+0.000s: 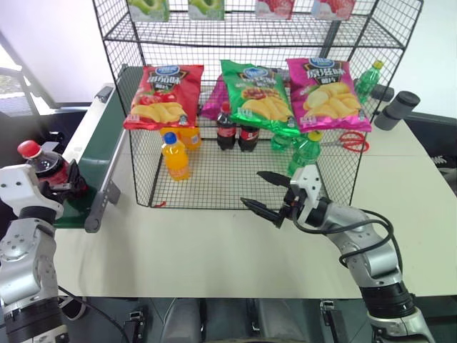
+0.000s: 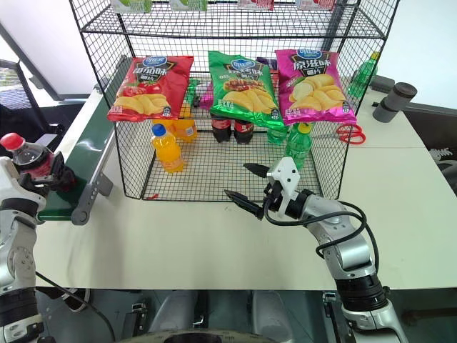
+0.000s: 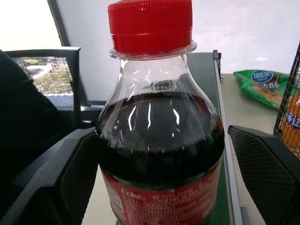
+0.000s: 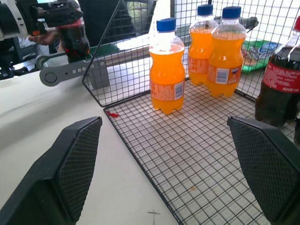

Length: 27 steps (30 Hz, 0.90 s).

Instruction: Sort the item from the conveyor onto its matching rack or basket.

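cola bottle point(image 1: 44, 166) upright between left end effector point(image 3: 159, 178) fingers at conveyor point(image 1: 96, 153) end, apparently clamped. right end effector point(image 1: 268, 194) open, idle before rack point(image 1: 235, 107). step: pickup. next: carry beside cola bottles on rack's bottom tier.

Both head eyes look forward and down from above, the left gripper point(image 1: 61, 187) at their left edge, the right gripper point(image 1: 269, 194) mid-frame before the rack point(image 1: 235, 179). Each wrist camera peers close along its own fingers; the right one shares the rack floor with the head views
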### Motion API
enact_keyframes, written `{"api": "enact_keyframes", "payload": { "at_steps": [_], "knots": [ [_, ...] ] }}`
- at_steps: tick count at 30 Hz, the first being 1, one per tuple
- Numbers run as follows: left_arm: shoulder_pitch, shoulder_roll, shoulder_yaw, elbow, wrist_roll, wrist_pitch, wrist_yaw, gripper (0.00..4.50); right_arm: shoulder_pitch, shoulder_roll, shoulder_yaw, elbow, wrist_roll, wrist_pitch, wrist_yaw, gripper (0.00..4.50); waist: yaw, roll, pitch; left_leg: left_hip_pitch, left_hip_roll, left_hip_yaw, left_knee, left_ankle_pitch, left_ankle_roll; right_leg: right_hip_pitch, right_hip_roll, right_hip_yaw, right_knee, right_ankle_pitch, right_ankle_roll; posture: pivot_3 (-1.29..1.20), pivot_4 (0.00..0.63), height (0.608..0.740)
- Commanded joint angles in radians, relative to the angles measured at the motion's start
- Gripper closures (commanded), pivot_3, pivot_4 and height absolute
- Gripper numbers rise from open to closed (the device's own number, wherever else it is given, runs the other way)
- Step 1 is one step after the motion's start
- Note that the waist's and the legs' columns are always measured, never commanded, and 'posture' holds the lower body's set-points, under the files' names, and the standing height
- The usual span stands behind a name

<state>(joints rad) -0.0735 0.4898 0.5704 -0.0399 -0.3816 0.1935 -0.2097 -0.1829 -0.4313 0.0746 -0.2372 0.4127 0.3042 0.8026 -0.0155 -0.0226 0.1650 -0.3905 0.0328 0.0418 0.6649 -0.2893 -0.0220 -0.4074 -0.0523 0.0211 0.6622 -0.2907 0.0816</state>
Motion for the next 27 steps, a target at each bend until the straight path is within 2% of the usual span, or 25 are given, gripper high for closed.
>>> {"api": "enact_keyframes", "payload": {
  "at_steps": [1,7,12,19,23,27],
  "knots": [
    [0.001,0.014,0.028,-0.032,-0.012,-0.002,0.001,1.51,-0.002,0.012,-0.001,-0.015,0.0,-0.033,0.004,0.0,0.001,0.0,0.0,0.0,0.0,0.0,0.0,0.0,0.0,0.0,0.0,0.0,0.0,0.0,0.0,0.0,0.15,0.734],
    [0.002,0.01,0.046,-0.081,-0.046,-0.019,-0.015,1.51,-0.015,0.017,0.002,-0.027,-0.003,-0.019,-0.004,0.0,0.001,0.0,0.0,0.0,0.0,0.0,0.0,0.0,0.0,0.0,-0.001,0.0,0.0,0.0,0.0,0.0,0.15,0.734],
    [-0.025,0.058,0.053,-0.231,-0.185,0.057,-0.072,1.51,-0.051,0.006,-0.008,-0.064,0.015,0.032,-0.017,0.0,0.0,-0.002,0.001,-0.002,0.0,0.0,0.0,0.0,0.0,-0.002,-0.002,-0.001,-0.001,0.0,0.0,0.0,0.15,0.734],
    [-0.058,0.185,0.05,-0.378,-0.44,0.241,-0.204,1.51,-0.092,-0.022,-0.017,-0.1,0.06,0.113,0.006,0.0,-0.003,-0.002,0.001,-0.003,-0.001,0.0,-0.002,0.0,0.0,-0.002,-0.003,-0.002,-0.003,0.0,0.0,0.0,0.15,0.734],
    [-0.069,0.243,0.005,-0.444,-0.566,0.353,-0.254,1.51,-0.105,-0.031,-0.013,-0.114,0.087,0.139,0.027,0.0,-0.005,-0.002,0.001,-0.003,-0.001,0.0,-0.003,0.0,0.0,-0.002,-0.003,-0.002,-0.004,0.0,0.0,0.0,0.15,0.734],
    [-0.079,0.257,-0.114,-0.496,-0.558,0.404,-0.285,1.51,-0.109,-0.03,-0.007,-0.123,0.112,0.166,0.04,0.0,-0.003,-0.002,0.001,-0.003,-0.002,0.0,-0.003,0.0,0.0,-0.001,-0.003,-0.003,-0.004,0.0,-0.001,0.0,0.15,0.734]
  ]
}}
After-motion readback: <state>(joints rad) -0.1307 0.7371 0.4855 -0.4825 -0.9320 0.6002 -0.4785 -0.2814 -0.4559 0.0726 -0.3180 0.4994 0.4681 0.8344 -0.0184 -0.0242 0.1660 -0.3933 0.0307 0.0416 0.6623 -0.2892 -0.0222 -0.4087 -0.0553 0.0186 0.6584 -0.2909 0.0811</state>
